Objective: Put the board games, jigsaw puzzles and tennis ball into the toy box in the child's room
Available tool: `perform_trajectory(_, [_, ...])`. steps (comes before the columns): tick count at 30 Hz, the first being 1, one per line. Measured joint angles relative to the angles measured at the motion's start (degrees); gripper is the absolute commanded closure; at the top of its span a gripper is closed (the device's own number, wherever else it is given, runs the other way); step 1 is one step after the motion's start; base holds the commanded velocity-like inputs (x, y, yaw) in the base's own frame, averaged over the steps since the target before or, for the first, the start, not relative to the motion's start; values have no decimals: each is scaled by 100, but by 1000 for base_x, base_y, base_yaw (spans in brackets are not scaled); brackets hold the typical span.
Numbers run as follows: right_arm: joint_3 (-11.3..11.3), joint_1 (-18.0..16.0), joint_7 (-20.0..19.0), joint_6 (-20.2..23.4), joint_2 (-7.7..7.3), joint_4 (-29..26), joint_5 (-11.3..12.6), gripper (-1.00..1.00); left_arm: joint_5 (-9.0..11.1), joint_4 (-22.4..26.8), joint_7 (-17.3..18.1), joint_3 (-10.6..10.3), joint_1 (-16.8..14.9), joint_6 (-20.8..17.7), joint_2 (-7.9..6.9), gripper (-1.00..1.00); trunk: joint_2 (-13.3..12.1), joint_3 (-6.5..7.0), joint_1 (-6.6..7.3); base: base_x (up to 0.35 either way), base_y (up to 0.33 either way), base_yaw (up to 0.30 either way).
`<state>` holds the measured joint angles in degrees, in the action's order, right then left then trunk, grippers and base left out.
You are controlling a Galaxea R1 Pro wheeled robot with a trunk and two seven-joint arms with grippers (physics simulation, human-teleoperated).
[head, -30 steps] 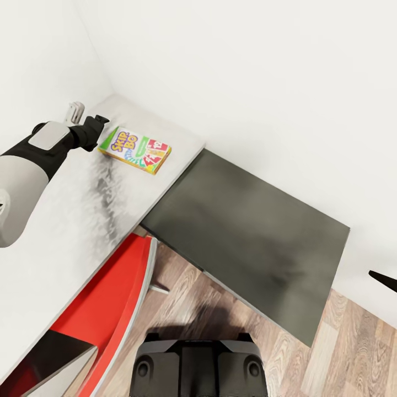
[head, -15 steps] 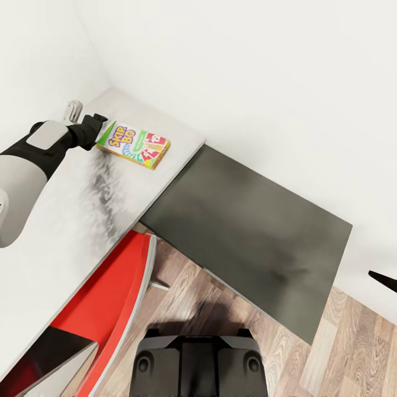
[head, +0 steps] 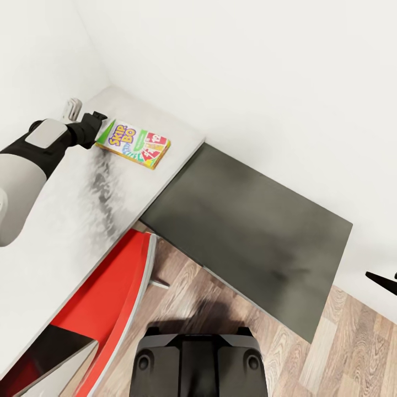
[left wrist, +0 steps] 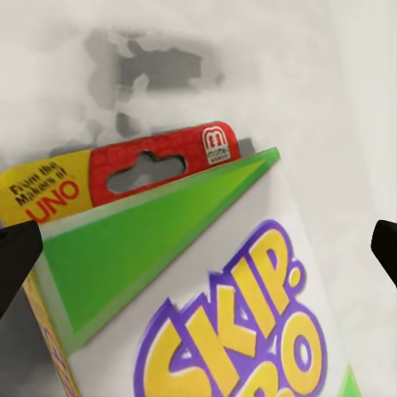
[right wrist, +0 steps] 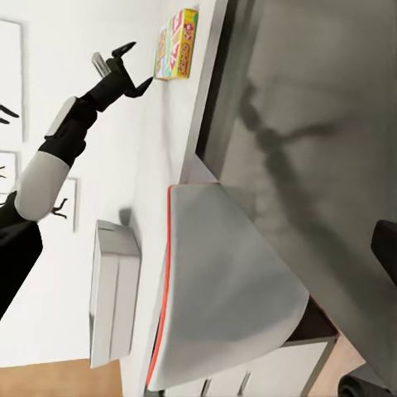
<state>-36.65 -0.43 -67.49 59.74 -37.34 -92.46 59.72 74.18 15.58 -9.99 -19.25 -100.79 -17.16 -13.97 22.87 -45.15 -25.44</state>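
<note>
Here we should centre the left gripper (left wrist: 198, 240) squarely over the near end of the flat, brightly printed cardboard Skip-Bo game box (head: 133, 144) before closing. Its black fingers (left wrist: 16, 256) stand spread, flanking the box's green-and-red hang-tab end, seemingly without touching. The box lies flat on the pale grey table surface (head: 66, 220), near the wall corner.

The left arm (head: 22, 182) has a fat pale-grey shell, a black wrist with a grey panel, and a slim black left claw (head: 98, 122). The base (head: 198, 364) is black with round fittings.
</note>
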Motion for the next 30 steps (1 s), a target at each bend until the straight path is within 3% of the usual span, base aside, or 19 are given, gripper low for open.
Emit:
perform_trajectory(14, [9, -5, 50, 1, 2, 0, -180, -100, 11, 1, -38, -2, -230, -25, 8, -100, -3, -5, -31, 0, 0, 0])
perform_trajectory(30, [-40, -6, 56, 1, 38, 0, -221, -100, 11, 4, -40, -1, -280, -29, -9, -100, -4, -59, -32, 0, 0, 0])
